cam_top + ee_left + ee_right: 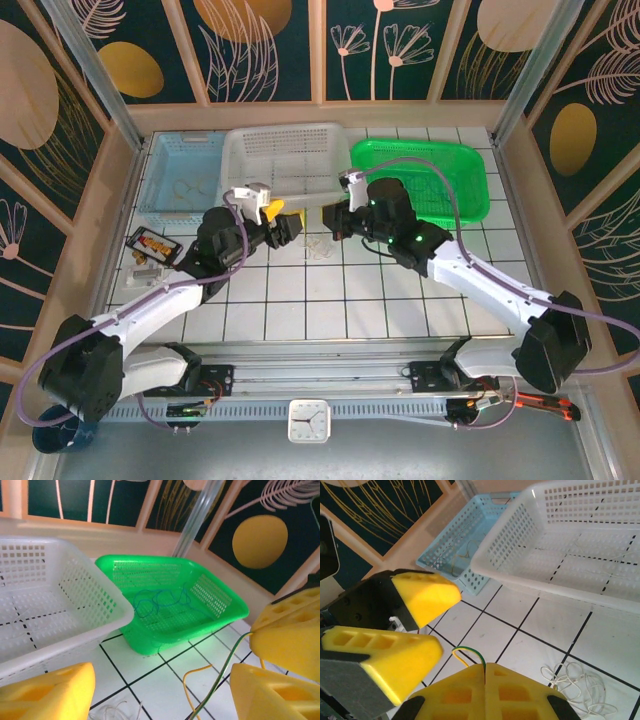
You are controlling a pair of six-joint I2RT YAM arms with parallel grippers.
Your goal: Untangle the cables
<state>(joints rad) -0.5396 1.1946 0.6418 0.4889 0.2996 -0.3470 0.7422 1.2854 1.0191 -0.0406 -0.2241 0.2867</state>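
"What could have gone wrong from there?"

"The right gripper (pixel 485 680) had its yellow pads pressed together on a thin yellow-green wire (pixel 468 652), which looped out of the seam at the bottom centre of the right wrist view. The bite looked shallow to me. A sharp pull might have slid the wire free. If its far end ran into the cables (pixel 577 685), a pull might have tightened a knot instead of loosening it."

"Where were the cables?"

"Lying on the white tiles at the lower right of that view, in front of the white basket (pixel 560 545) and apart from both grippers. I couldn't tell whether the wire joined them."

"And the other tool?"

"The left gripper (pixel 445 625) was spread wide and held nothing. In its own view the wire (pixel 215 675) ran up between its fingers. It sat close beside the right one, so closing carelessly could have knocked the pads together."
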